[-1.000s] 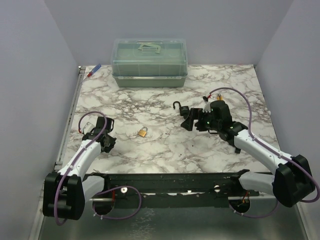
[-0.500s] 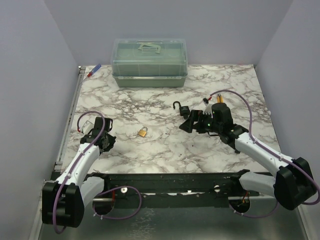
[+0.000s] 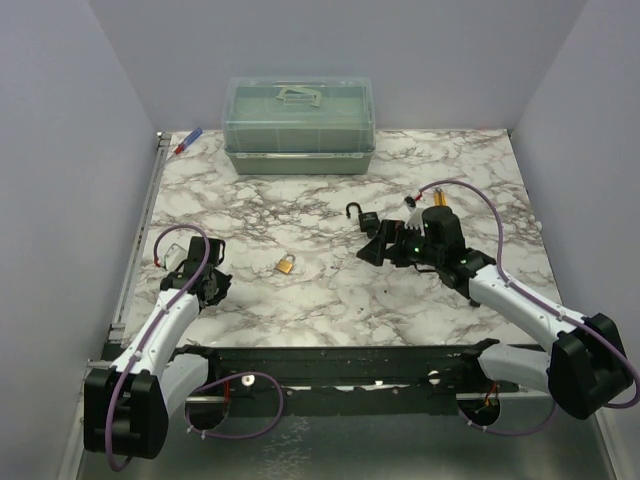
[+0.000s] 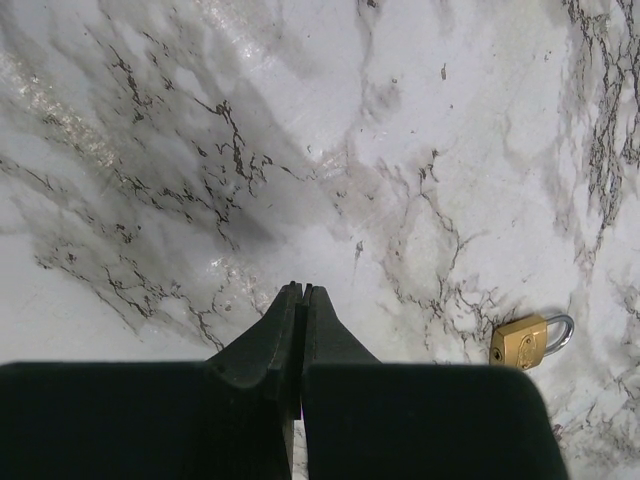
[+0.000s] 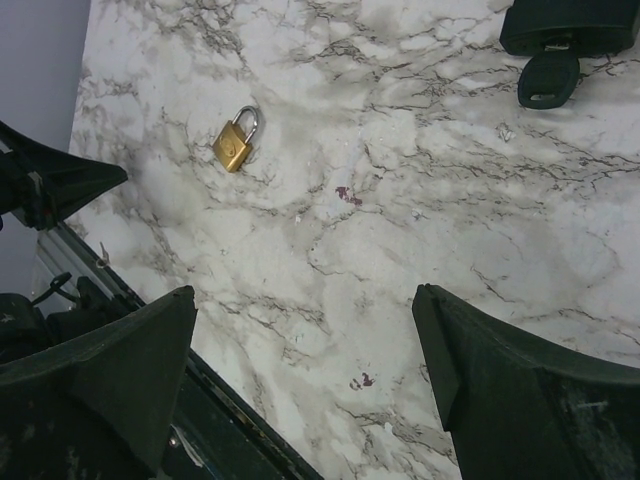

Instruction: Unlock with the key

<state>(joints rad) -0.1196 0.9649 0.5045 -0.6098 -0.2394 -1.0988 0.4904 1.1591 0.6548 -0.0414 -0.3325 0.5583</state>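
Top external: marbled table (image 3: 300, 195), lilac walls (image 3: 450, 60).

right wrist | right tool (image 5: 305, 295): both fingers (image 5: 120, 370) low in frame, spread wide, only bare marble bench (image 5: 420, 180) between them | key (image 5: 548, 80): top right, black head toward the tool, touching the keyway face of the black padlock (image 5: 570, 25) | brass padlock (image 5: 236, 140): upper left, lying flat, well apart from both

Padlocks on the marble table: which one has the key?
The black padlock near the right arm: the small black-headed key sits at its base. The small brass padlock mid-table has none.
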